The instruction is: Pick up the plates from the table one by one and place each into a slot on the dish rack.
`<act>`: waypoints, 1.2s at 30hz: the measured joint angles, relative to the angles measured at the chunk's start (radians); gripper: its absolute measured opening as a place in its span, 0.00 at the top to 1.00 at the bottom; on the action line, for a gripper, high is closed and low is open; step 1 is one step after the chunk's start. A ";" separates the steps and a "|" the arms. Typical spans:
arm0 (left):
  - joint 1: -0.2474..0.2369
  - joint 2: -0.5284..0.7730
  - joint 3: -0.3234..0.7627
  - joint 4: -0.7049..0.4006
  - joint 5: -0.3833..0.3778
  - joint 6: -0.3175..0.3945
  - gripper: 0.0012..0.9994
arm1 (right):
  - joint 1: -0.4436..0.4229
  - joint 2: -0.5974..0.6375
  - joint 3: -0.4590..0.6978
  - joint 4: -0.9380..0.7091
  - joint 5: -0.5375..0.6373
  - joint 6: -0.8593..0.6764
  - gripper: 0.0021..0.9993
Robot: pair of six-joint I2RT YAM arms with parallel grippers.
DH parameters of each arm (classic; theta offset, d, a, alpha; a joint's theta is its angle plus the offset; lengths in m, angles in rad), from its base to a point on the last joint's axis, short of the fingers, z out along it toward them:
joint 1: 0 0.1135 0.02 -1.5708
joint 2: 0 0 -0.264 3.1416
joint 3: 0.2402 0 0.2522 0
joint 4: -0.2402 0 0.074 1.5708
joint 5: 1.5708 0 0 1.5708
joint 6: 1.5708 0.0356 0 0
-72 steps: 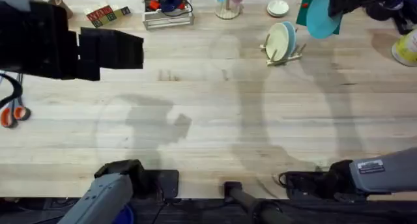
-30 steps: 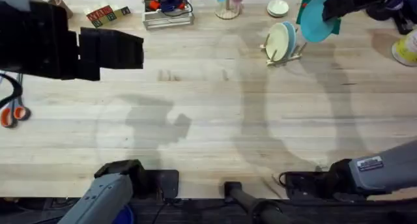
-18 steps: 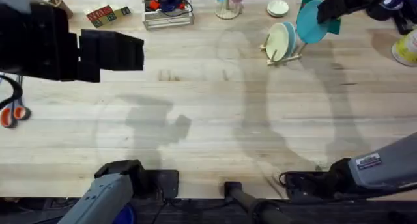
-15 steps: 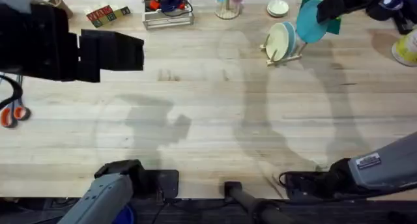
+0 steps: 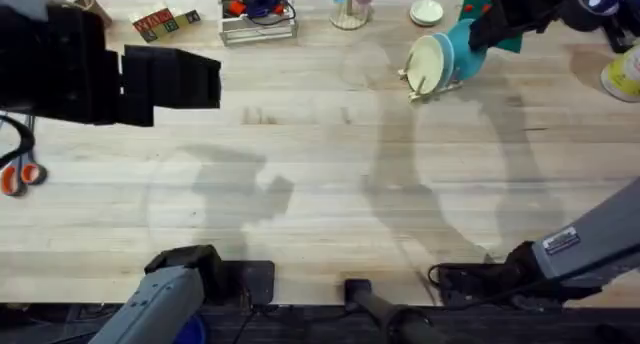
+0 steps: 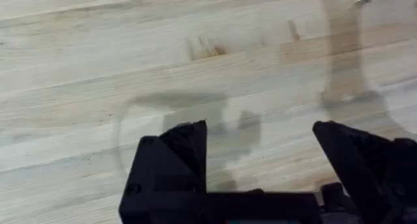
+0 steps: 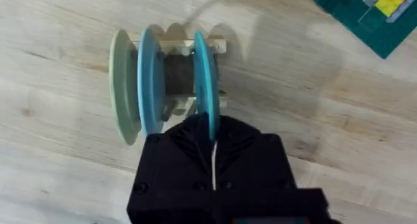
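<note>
My right gripper [image 5: 487, 28] is shut on the rim of a turquoise plate [image 5: 462, 44], which stands on edge over the dish rack [image 5: 441, 88] at the far right of the table [image 5: 320, 184]. In the right wrist view the turquoise plate [image 7: 205, 81] sits between the pegs of the rack [image 7: 174, 49], in a slot beside a blue plate [image 7: 150, 77] and a pale green plate [image 7: 120, 87], with my right gripper [image 7: 214, 144] pinching it. A small pale plate [image 5: 427, 12] lies flat behind the rack. My left gripper [image 6: 260, 155] hangs open over bare wood.
A green toy-brick board [image 7: 365, 15] lies just beyond the rack. Along the back edge stand a wire basket [image 5: 258, 20], wooden blocks [image 5: 160, 24] and cups [image 5: 350, 2]. Orange-handled scissors [image 5: 14, 174] lie at the left edge, and a yellow container [image 5: 624, 74] at the right.
My right gripper has carried the turquoise plate left and down from above the green board, and it now stands in the rack next to the blue plate. The left arm has not moved.
</note>
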 joint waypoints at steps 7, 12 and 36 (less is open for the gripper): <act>0.000 0.000 0.000 0.000 0.000 0.000 0.00 | 0.000 0.004 0.000 0.000 -0.003 0.004 0.96; 0.000 0.000 0.000 0.000 0.000 0.000 0.01 | 0.000 0.004 0.000 0.001 -0.007 0.007 0.80; 0.000 0.000 0.000 0.000 0.000 0.000 0.00 | 0.005 -0.087 0.409 -0.526 -0.014 0.000 0.01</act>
